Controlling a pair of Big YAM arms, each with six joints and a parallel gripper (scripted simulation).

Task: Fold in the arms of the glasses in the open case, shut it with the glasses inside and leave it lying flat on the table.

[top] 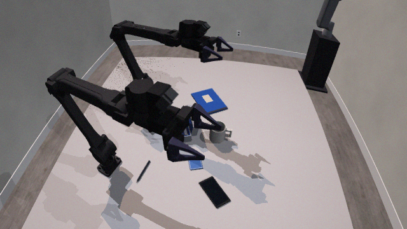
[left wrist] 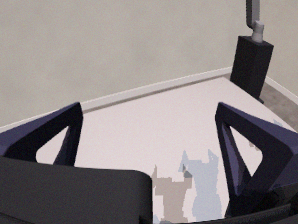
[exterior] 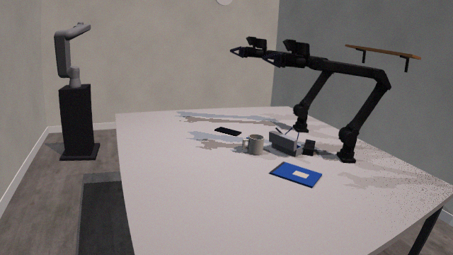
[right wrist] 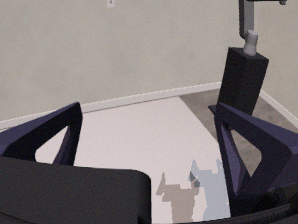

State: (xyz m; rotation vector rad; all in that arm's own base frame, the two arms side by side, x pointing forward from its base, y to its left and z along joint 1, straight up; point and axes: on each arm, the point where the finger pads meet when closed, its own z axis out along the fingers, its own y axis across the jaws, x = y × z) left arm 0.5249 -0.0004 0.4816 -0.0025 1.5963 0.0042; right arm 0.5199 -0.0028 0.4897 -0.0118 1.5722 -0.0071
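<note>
The open glasses case (exterior: 283, 143) is a grey box on the table between the mug and a small black box. Thin arms of the glasses (exterior: 296, 137) stick up from it. In the top view only a blue bit of the case (top: 188, 131) shows behind my right gripper. My right gripper (top: 194, 137) is open and empty, raised high above the case; it also shows in the exterior view (exterior: 244, 52). My left gripper (top: 217, 49) (exterior: 274, 59) is open and empty, high over the table's far side. Both wrist views show open fingers, table and wall.
A grey mug (top: 218, 135) stands beside the case. A blue notebook (top: 209, 100), a small blue card (top: 195, 165), a black phone (top: 214, 191) and a dark pen (top: 144, 171) lie around it. A small black box (exterior: 308, 146) sits by the case. A black pedestal (top: 319, 60) stands off the table.
</note>
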